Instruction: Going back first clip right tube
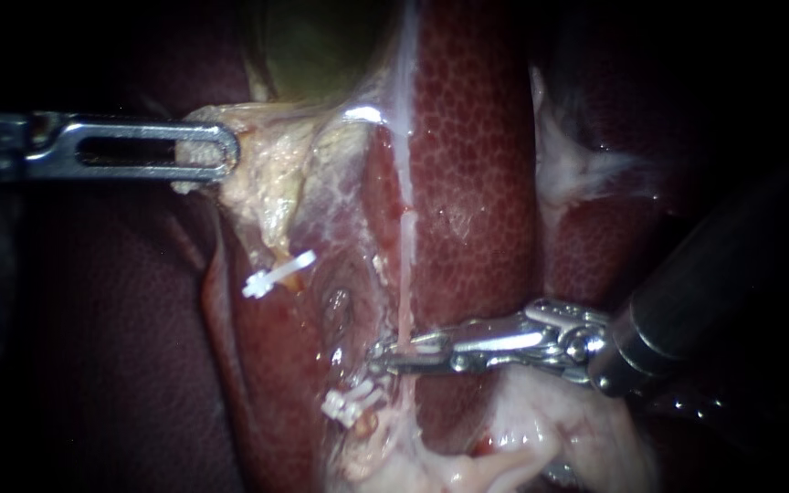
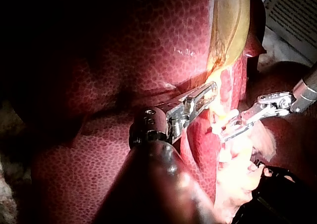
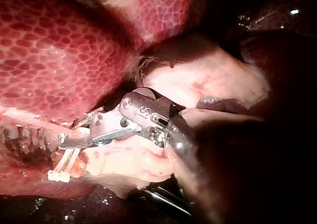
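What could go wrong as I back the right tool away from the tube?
1. The right tool sits with open jaws straddling the thin pale tube; pulling back off-axis could snag or tear it.
2. The white clips lie just below those jaws; a brush might loosen them.
3. The left tool holds pale tissue stretched; a slip there could suddenly slacken the field.

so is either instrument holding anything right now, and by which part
The left instrument grips the pale tissue below the gallbladder by its edge. Whether the right instrument holds the thin tube cannot be told.
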Robot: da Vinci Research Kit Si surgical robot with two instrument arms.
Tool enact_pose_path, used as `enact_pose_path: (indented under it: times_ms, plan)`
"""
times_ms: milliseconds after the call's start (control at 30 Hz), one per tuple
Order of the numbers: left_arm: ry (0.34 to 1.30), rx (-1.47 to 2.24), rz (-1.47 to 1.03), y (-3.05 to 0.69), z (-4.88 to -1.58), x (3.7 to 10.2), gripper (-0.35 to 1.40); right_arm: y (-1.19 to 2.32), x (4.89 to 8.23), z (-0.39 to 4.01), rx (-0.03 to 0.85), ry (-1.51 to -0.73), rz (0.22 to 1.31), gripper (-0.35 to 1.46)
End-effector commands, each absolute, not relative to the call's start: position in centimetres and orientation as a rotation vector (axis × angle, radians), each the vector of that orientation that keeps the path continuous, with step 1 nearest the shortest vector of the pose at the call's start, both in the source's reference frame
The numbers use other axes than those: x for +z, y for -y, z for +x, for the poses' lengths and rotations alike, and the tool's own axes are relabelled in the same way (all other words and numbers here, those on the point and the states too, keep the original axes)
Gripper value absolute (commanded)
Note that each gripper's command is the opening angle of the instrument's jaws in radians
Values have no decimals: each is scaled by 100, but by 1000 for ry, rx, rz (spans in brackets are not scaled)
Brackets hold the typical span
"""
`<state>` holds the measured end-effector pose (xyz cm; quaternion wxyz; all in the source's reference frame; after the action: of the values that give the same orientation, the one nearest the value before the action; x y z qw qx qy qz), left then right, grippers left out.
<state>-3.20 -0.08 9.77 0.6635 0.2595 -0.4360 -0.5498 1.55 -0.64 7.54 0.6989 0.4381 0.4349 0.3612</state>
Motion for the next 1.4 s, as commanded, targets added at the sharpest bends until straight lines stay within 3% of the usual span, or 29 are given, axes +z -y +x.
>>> enact_pose_path:
  times_ms: [33, 467, 633, 733, 1100, 1400]
  plan:
    - [985, -1242, 587, 8, -320, 977, -35, 64, 754, 155, 804, -970, 976, -35]
    - [985, -1242, 587, 8, -320, 977, -35, 65, 755, 157, 797, -965, 982, -35]
    - [985, -1242, 587, 8, -320, 977, -35, 65, 754, 157, 707, -1028, 925, 18]
    - [985, -1242, 587, 8, -320, 977, -35, 65, 754, 157, 672, -1047, 903, 37]
    - [986, -1242, 586, 8, -320, 978, -35, 65, 754, 148, 579, -1103, 806, 56]
    - [986, -1242, 585, 9, -321, 978, -35, 51, 739, 118, 564, -1122, 754, 60]
